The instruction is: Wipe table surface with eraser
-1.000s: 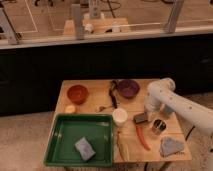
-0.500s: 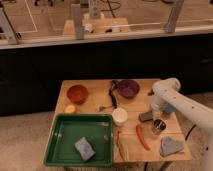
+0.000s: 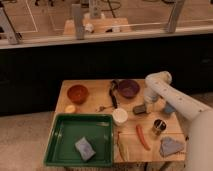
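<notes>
since a second ago the arm has swung left and down, so the claw (image 3: 145, 107) now sits low over the tabletop (image 3: 95, 90), right on the grey eraser (image 3: 141, 109) between the purple bowl (image 3: 128, 88) and the white cup (image 3: 120, 116); cannot tell whether it grips the block or merely presses on it. risk as i judge it: a wiping stroke leftward would knock the white cup or the black utensil (image 3: 113, 95), and a stroke toward the near edge could catch the metal cup (image 3: 159, 126) or red chili (image 3: 142, 136). orange bowl (image 3: 77, 93) and purple bowl look empty, green tray (image 3: 62, 131) holds one blue-grey sponge (image 3: 84, 148).
</notes>
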Controlling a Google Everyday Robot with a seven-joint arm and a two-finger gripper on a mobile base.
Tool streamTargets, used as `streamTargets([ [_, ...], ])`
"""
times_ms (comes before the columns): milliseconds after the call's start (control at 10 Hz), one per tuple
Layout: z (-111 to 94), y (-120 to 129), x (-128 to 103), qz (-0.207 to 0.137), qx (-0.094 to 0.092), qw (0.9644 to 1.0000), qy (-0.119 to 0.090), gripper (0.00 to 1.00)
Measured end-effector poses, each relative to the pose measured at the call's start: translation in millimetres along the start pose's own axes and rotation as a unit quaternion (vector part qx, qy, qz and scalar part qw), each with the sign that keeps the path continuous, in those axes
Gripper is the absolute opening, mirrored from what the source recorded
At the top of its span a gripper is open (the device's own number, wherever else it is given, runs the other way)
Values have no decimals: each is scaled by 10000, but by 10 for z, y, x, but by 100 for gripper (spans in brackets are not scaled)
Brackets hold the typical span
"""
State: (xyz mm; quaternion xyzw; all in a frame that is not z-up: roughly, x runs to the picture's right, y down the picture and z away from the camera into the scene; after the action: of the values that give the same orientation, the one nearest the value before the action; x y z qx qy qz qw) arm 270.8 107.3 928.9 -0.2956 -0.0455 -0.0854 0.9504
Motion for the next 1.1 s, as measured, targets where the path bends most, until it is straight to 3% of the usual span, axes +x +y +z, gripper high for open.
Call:
streamTargets([
  [400, -67, -78, -426, -293, 64, 9994, -194, 0],
  [600, -113, 124, -588, -428, 51, 9987, -264, 0],
  [800, -144, 350, -621, -484, 2, 9985, -258, 0],
  [1100, -136, 620, -377, -371, -104, 9991, -156, 0],
])
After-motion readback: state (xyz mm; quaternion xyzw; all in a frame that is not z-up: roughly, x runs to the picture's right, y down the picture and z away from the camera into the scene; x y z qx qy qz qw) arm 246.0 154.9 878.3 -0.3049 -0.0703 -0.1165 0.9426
